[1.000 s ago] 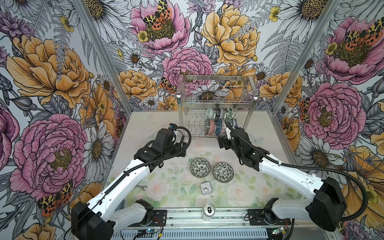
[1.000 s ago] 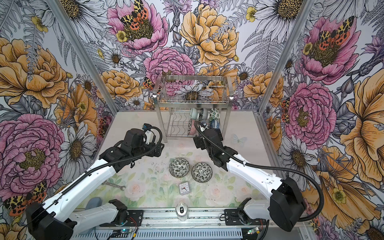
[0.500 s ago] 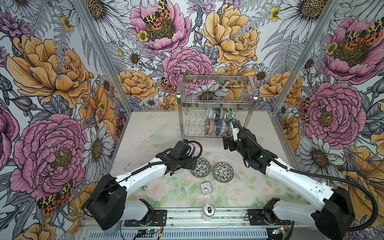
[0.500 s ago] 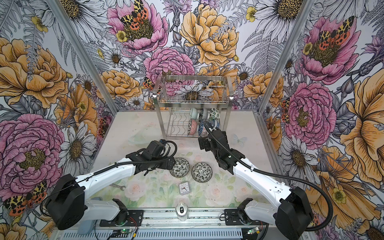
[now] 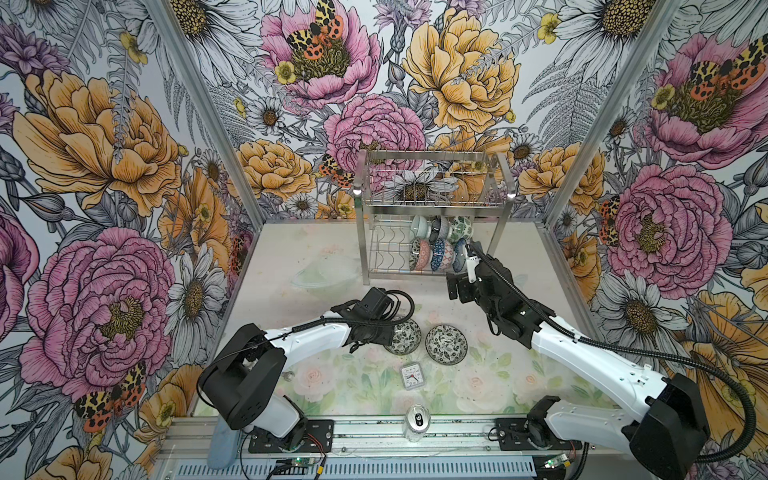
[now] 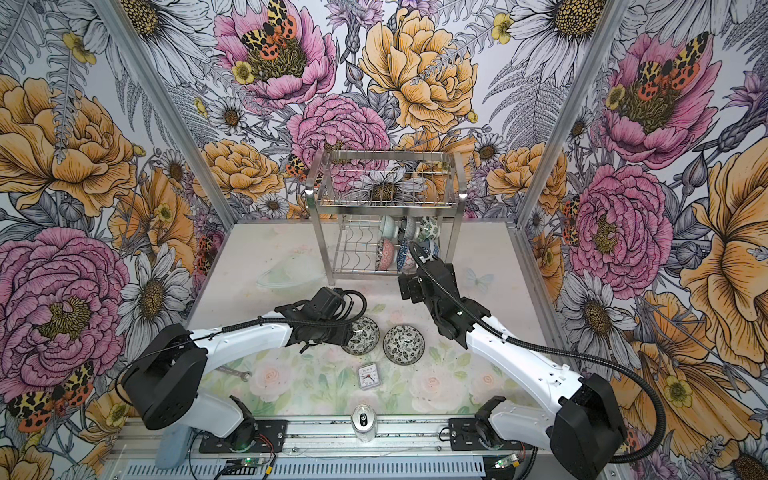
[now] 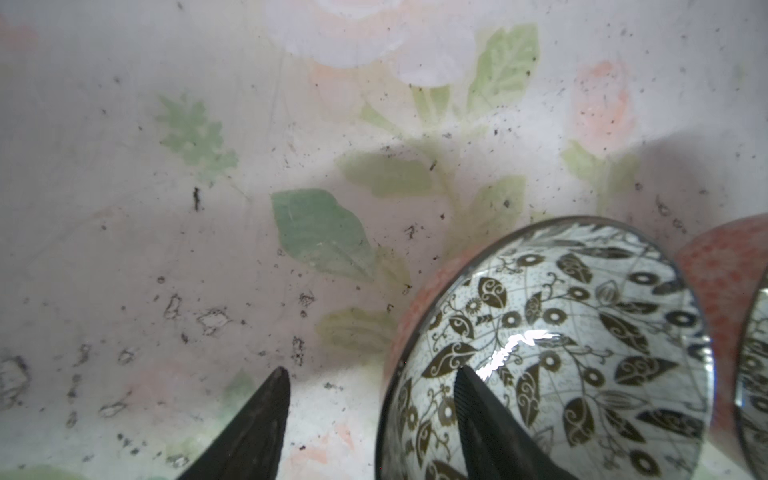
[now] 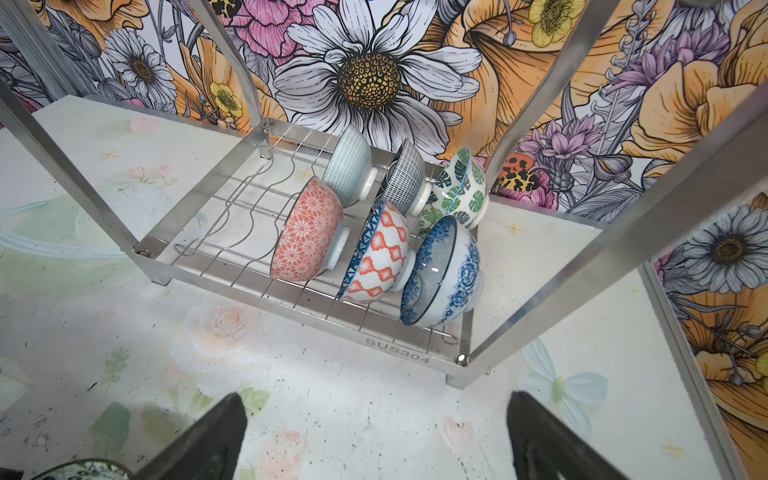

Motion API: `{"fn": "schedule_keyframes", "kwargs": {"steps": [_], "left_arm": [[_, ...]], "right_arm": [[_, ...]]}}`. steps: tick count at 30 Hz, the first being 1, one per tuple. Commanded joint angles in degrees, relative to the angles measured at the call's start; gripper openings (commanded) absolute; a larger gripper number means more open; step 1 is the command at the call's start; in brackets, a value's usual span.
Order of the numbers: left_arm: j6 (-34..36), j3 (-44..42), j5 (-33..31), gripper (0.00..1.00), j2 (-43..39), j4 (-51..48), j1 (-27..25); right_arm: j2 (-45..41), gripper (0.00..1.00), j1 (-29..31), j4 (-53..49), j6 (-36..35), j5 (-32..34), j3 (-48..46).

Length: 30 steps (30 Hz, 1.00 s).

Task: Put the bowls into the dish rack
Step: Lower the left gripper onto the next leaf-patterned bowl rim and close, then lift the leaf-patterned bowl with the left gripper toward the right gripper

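**A:** Where does the rack stand?

**B:** The dish rack (image 5: 432, 204) is at twelve o'clock on the surface (image 5: 291, 257). Six bowls (image 8: 376, 253) lean on edge in its lower tier. They're bunched toward its three o'clock end, three in front and three behind.

**A:** And out on the surface?

**B:** The middle bowl (image 5: 404, 337) has a second bowl (image 5: 446, 344) just beside it at three o'clock. A clock (image 5: 412, 376) lies at six o'clock of the pair. A can (image 5: 417, 422) stands on the rail further toward six, and a wrench (image 6: 237, 372) lies at eight.

**A:** The left fingers (image 7: 486, 428)?

**B:** They're astride the middle bowl's rim, one inside and one outside.
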Motion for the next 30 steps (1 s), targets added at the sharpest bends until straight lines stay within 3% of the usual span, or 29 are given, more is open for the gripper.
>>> {"fn": "schedule_keyframes", "kwargs": {"steps": [1, 14, 17, 19, 24, 30], "left_arm": [[-0.49, 1.62, 0.51, 0.51, 1.47, 2.37, -0.46], [-0.18, 2.68, -1.37, 0.25, 3.74, 1.71, 0.82], [0.42, 2.93, -1.85, 0.13, 3.11, 0.74, 1.66], [0.98, 2.94, -2.53, 0.0, 2.12, -0.08, 2.5], [2.77, 3.76, -4.66, 0.0, -2.45, -2.02, 4.02], [3.76, 7.9, -10.94, 0.0, -10.23, -1.46, 3.7]], "right_arm": [[-1.02, 0.99, -0.44, 0.08, 0.46, -0.87, -0.29], [-1.88, 0.99, -1.21, -0.43, 0.12, -1.39, -0.62], [-2.2, 0.99, -1.39, -0.64, 0.15, -1.43, -0.78], [-2.57, 0.99, -1.5, -0.8, 0.15, -1.56, -0.86], [-3.65, 0.99, -1.52, -1.83, 0.24, -2.54, -0.64], [-4.95, 1.0, -1.38, -3.08, 1.66, -8.89, 0.4]]}}
